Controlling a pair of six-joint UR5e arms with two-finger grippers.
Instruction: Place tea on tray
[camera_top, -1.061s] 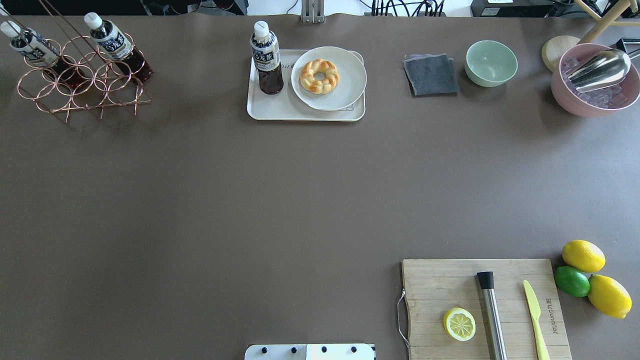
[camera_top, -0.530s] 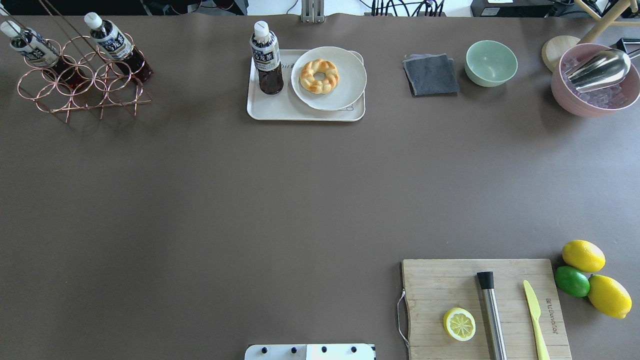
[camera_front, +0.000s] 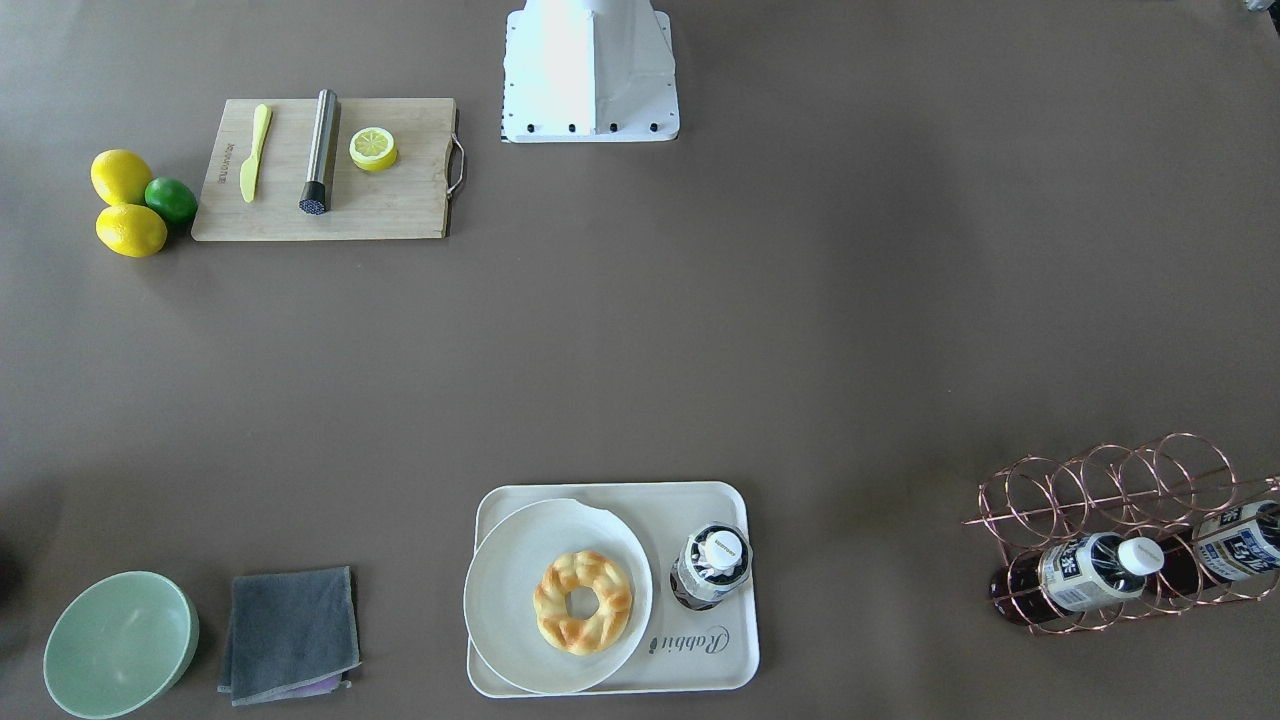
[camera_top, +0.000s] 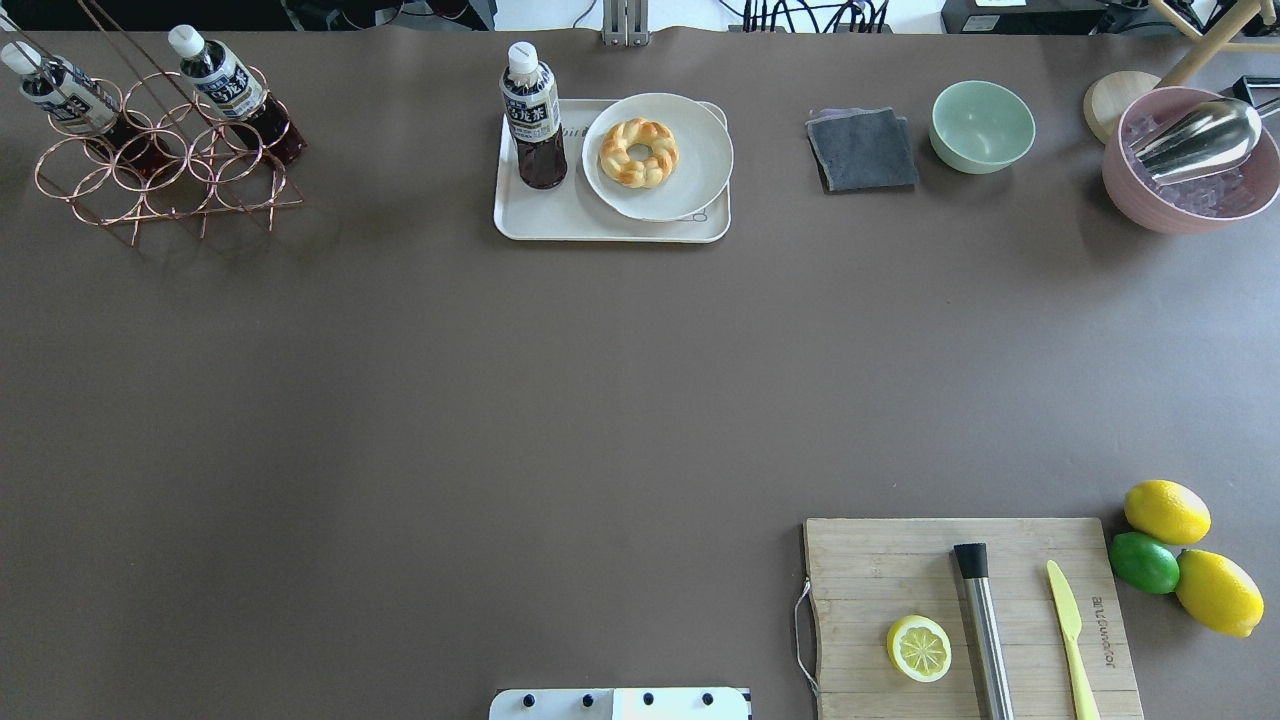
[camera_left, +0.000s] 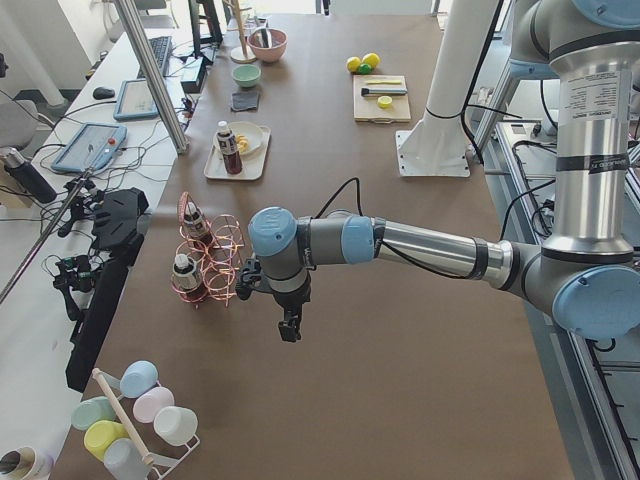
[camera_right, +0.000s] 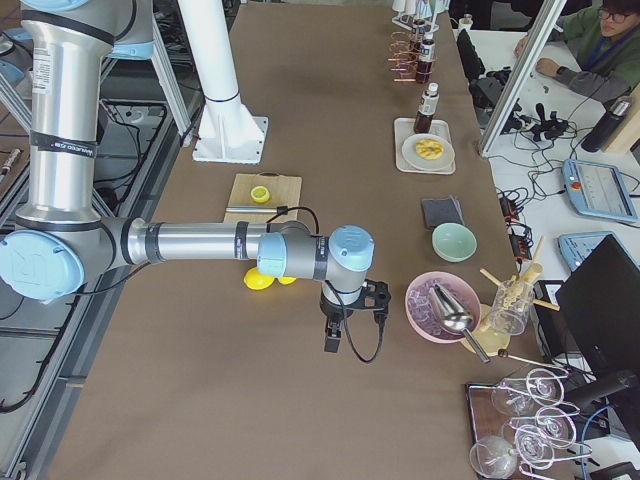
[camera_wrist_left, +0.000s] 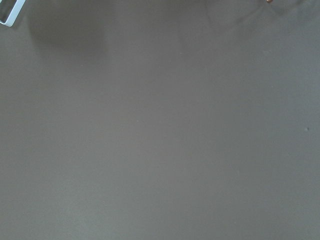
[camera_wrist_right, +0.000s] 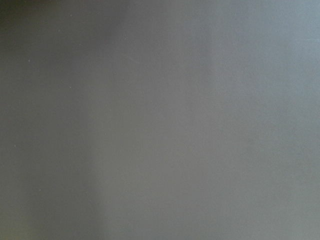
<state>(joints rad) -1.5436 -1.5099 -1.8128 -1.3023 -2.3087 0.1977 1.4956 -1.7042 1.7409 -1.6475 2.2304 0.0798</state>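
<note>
The tea (camera_top: 533, 120) is standing upright on the tray (camera_top: 560, 228). It is sitting inside the raised rim, just beside the round plate (camera_top: 695, 190) that is carrying a ring-shaped bread (camera_top: 639, 152). Nothing is touching the bottle.

The left hand (camera_left: 289, 328) is hanging over the bare surface (camera_top: 500, 400), near the copper wire rack (camera_top: 150, 190) where two other bottles (camera_top: 222, 85) are lying. It is well apart from the tray. It is showing only in a side view, so I cannot tell if its fingers are spread or pressed together. The right hand (camera_right: 332, 340) is hanging over the other end of the surface, near the pink bowl (camera_right: 440, 305). It is also showing only from the side, so I cannot tell about its fingers either. Both wrist cameras are seeing only plain brown surface.

I am thinking the job is looking done, because the tea is resting where it belongs and both arms are parked far from it. The next move is asking for very little. The arms are only needing to keep away from the tray, because the tall bottle is looking easy to knock over.
</note>
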